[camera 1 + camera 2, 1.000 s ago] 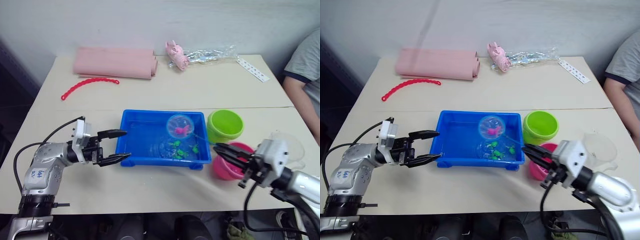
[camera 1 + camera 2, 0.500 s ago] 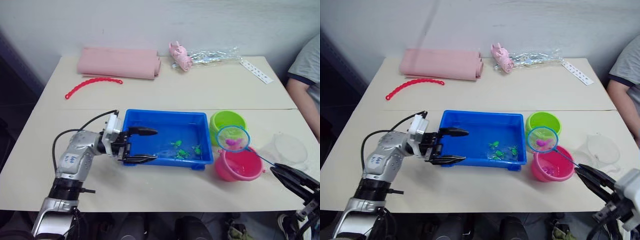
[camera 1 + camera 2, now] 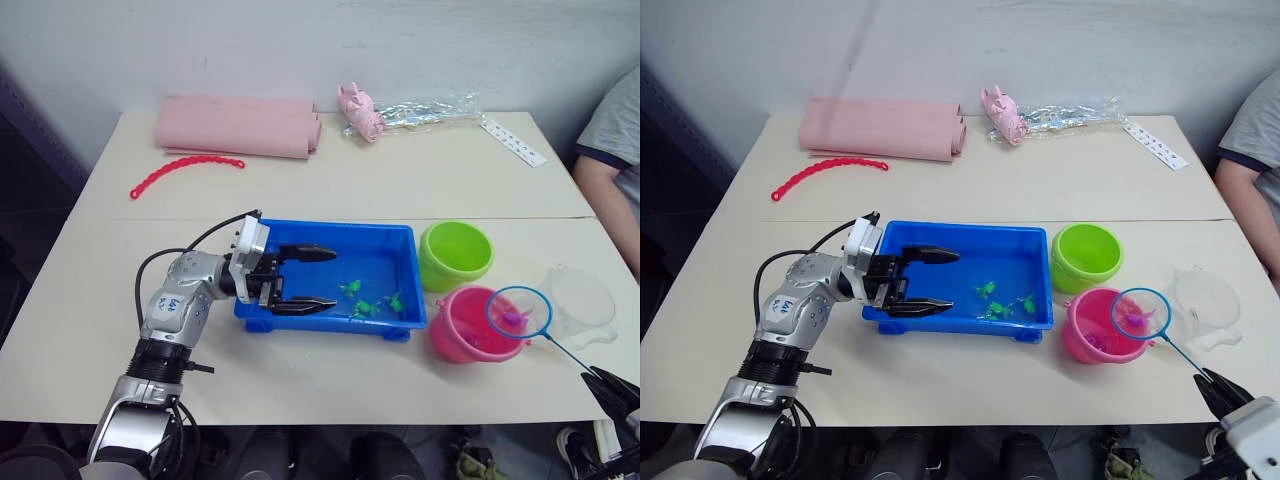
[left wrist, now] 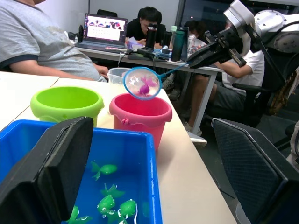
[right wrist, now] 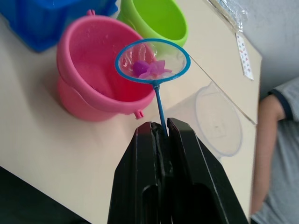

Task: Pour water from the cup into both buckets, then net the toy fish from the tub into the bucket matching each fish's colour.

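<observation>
My left gripper [image 3: 333, 277] is open, its two fingers reaching over the left end of the blue tub [image 3: 330, 228]. Several green toy fish [image 3: 365, 305] float at the tub's right end. My right gripper [image 5: 162, 127], raised above the table's front right corner, is shut on the thin handle of the net [image 3: 519, 313]. The hoop hangs over the right rim of the pink bucket [image 3: 470, 325] with a magenta fish [image 5: 150, 68] in the mesh. The lime green bucket [image 3: 456, 252] stands just behind the pink one. The clear cup [image 3: 580, 300] sits right of both buckets.
At the table's far side lie a folded pink cloth [image 3: 237, 125], a red bead chain [image 3: 185, 168], a pink toy [image 3: 357, 108] by a clear bag [image 3: 420, 108], and a white strip [image 3: 510, 140]. A person's sleeve [image 3: 615, 120] shows at the right edge.
The net with the magenta fish has swung right and lower, from between the buckets to the pink bucket's right rim. My left gripper has reached farther over the tub.
</observation>
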Motion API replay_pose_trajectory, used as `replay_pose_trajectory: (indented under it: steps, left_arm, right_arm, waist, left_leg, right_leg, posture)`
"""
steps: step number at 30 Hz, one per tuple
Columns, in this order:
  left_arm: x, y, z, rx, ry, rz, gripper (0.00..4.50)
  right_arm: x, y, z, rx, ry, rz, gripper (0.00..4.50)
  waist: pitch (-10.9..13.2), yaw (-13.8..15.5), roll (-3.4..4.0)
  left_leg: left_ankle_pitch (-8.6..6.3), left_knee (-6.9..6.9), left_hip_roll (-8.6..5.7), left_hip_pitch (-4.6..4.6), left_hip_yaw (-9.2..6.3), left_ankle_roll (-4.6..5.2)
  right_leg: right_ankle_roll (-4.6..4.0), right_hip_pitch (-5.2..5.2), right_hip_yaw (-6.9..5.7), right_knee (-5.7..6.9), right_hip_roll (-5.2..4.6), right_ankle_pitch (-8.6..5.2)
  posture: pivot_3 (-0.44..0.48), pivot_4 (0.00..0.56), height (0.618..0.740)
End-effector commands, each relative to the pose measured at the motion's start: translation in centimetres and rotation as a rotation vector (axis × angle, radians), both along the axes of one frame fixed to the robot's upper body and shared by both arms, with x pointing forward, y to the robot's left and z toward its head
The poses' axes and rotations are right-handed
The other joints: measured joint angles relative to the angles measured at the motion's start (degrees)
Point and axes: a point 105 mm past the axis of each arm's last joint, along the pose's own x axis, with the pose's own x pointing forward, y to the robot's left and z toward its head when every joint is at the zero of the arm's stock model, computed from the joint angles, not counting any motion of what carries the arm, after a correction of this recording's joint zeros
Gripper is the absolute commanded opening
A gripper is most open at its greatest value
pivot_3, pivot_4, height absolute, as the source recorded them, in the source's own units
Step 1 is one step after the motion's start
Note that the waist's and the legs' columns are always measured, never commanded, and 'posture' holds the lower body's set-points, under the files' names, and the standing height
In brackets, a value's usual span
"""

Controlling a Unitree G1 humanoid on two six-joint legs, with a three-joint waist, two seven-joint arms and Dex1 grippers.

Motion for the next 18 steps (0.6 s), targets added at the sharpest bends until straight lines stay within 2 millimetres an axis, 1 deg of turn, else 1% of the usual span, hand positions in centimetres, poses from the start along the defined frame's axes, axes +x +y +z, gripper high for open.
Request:
replay_pose_trajectory:
  steps: [1, 3, 5, 10, 14, 17, 18]
  left_arm:
    - [-0.2, -0.4, 0.9, -0.013, -0.057, -0.017, 4.44]
    - [-0.2, -0.5, 0.8, -0.009, -0.06, -0.018, 4.44]
    - [-0.2, -0.5, 0.7, -0.008, -0.062, -0.022, 4.44]
    - [-0.5, -0.8, 0.4, -0.013, -0.053, -0.031, 4.44]
    - [-0.9, -1.0, 0.1, -0.02, -0.042, -0.039, 4.44]
    - [-0.9, -1.0, 0.1, -0.026, -0.042, -0.042, 4.44]
    - [-0.9, -0.9, 0.1, -0.027, -0.042, -0.041, 4.44]
  right_arm:
    - [0.3, -0.5, 0.7, -0.238, -0.066, 0.003, 0.0]
    - [0.3, -0.2, 0.6, -0.356, -0.063, 0.053, 0.0]
    - [0.3, 0.0, 1.1, -0.479, -0.106, 0.08, 0.0]
    - [0.2, 1.9, 1.4, -0.717, -0.188, 0.227, 0.0]
    - [-0.3, 1.9, 1.7, -0.82, -0.239, 0.221, 0.0]
    - [-0.6, 2.0, 1.5, -0.832, -0.254, 0.221, 0.0]
    - [-0.7, 1.8, 1.6, -0.808, -0.261, 0.207, 0.0]
  waist:
    - [0.0, 0.01, 0.0]
    - [-0.01, -0.02, 0.02]
    - [-0.01, -0.02, 0.02]
    - [-0.01, 0.0, 0.02]
    - [-0.01, 0.0, 0.02]
    - [-0.01, -0.02, 0.02]
    - [-0.01, -0.07, 0.02]
  left_leg:
    - [0.0, 0.0, 0.0, 0.0, 0.0, 0.0]
    - [0.01, 0.0, 0.0, 0.01, 0.0, -0.03]
    - [0.02, -0.01, 0.0, 0.01, 0.0, -0.04]
    - [0.02, -0.01, 0.0, 0.01, 0.0, -0.04]
    - [0.03, -0.01, 0.0, 0.01, 0.0, -0.06]
    - [0.04, 0.0, 0.0, 0.02, 0.0, -0.07]
    - [0.05, -0.01, 0.0, 0.02, 0.0, -0.07]
  right_leg:
    - [0.0, 0.0, 0.0, 0.0, 0.0, 0.0]
    - [0.0, 0.0, 0.0, 0.0, 0.02, 0.0]
    - [0.0, 0.0, 0.0, 0.01, 0.04, 0.0]
    - [0.0, 0.0, 0.0, 0.01, 0.04, 0.0]
    - [0.0, 0.0, 0.02, 0.01, 0.04, 0.0]
    - [0.0, 0.01, 0.02, 0.02, 0.04, 0.0]
    - [0.0, 0.01, 0.03, 0.02, 0.04, 0.0]
  posture:
    - [0.0, 0.15, 0.74]
    - [0.0, 0.15, 0.74]
    - [0.0, 0.15, 0.74]
    - [0.0, 0.15, 0.74]
    - [0.0, 0.15, 0.74]
    - [0.0, 0.15, 0.74]
    - [0.0, 0.15, 0.74]
